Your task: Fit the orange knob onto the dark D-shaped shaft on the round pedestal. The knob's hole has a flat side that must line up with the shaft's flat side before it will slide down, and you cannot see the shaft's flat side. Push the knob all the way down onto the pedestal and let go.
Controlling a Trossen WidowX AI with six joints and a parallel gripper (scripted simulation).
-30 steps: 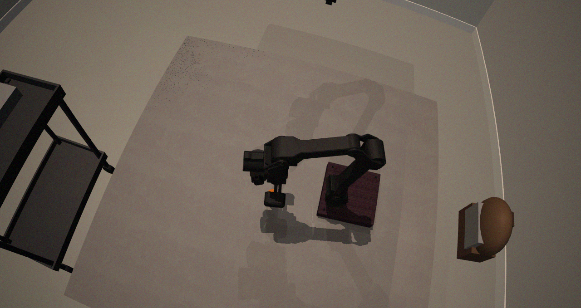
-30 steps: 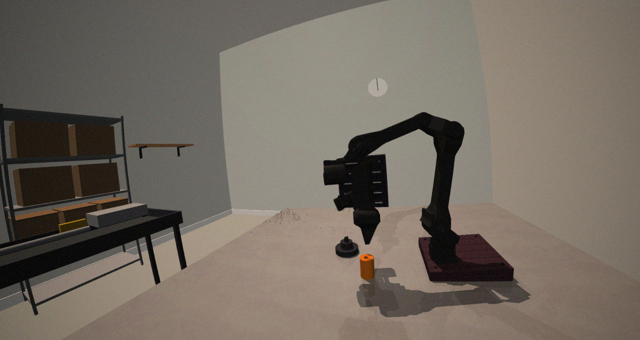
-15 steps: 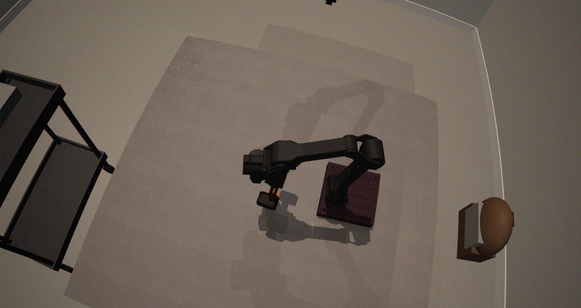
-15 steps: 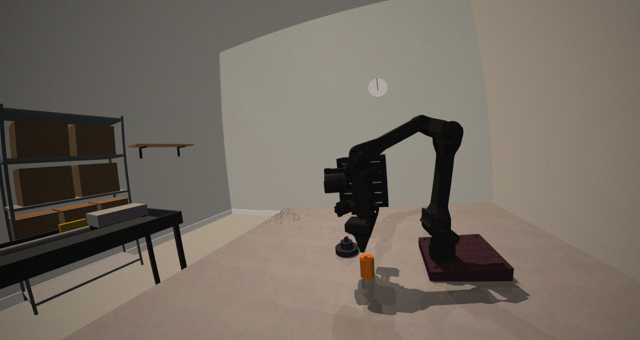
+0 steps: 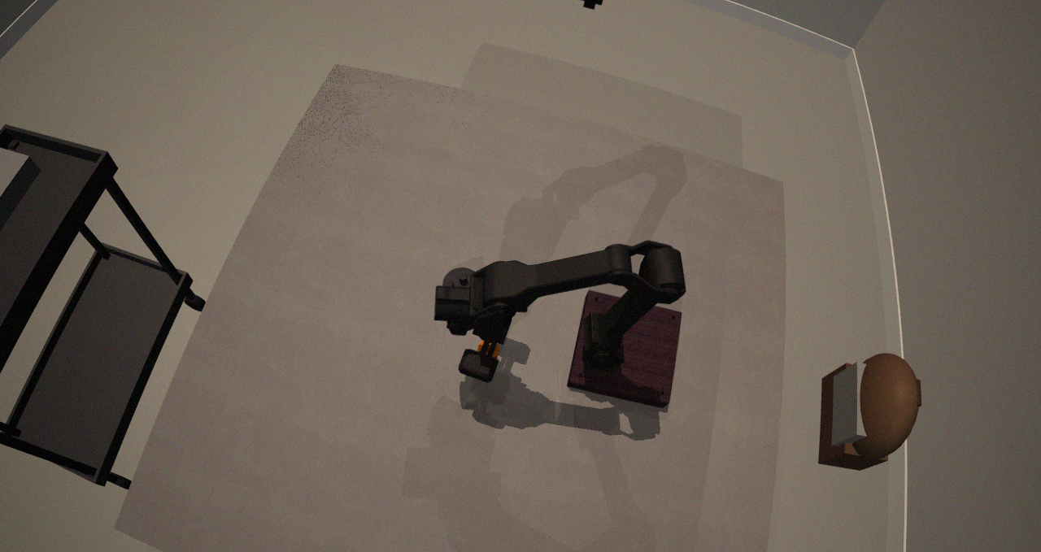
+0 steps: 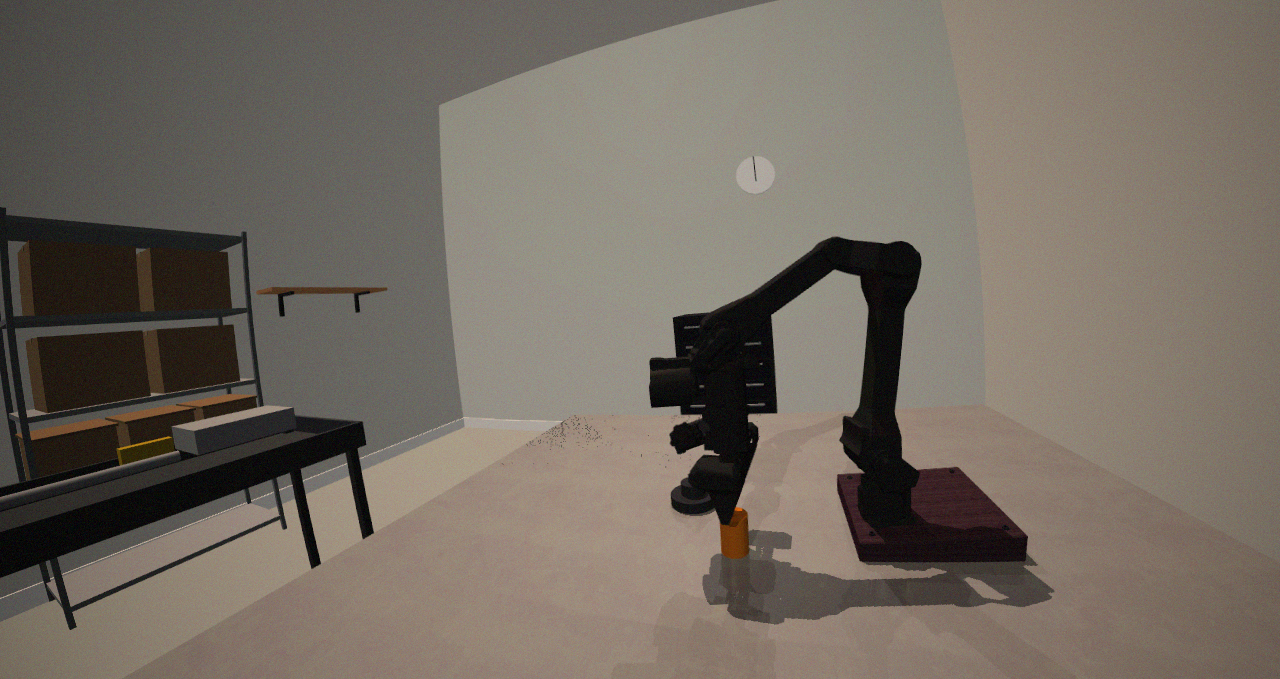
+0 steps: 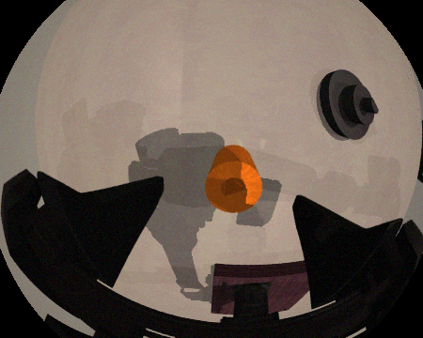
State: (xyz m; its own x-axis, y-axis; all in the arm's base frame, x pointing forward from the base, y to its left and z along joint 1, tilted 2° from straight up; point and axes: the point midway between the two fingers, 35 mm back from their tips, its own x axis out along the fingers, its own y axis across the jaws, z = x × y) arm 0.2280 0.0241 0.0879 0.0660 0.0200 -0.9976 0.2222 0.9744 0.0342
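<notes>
The orange knob [image 5: 497, 349] [image 6: 734, 542] [image 7: 232, 154] stands upright on the table, its hole facing up; a flat side of the hole shows faintly in the wrist view. My gripper [image 5: 489, 347] [image 6: 728, 517] [image 7: 230, 194] is open and empty, low over the knob, with one finger on either side of it in the wrist view. The fingers do not touch it. The dark round pedestal [image 5: 455, 275] [image 6: 687, 499] [image 7: 334, 105] stands apart from the knob, partly hidden by the arm in the top and exterior views. Its shaft [image 7: 369, 105] shows in the wrist view, bare.
The arm's purple base board [image 5: 655, 349] [image 6: 948, 518] [image 7: 225, 300] lies to the right of the knob in the top and exterior views. A black cart [image 5: 109, 345] [image 6: 331, 433] stands off the left side. A brown object [image 5: 888, 406] is at the far right. Arm shadows cross the table.
</notes>
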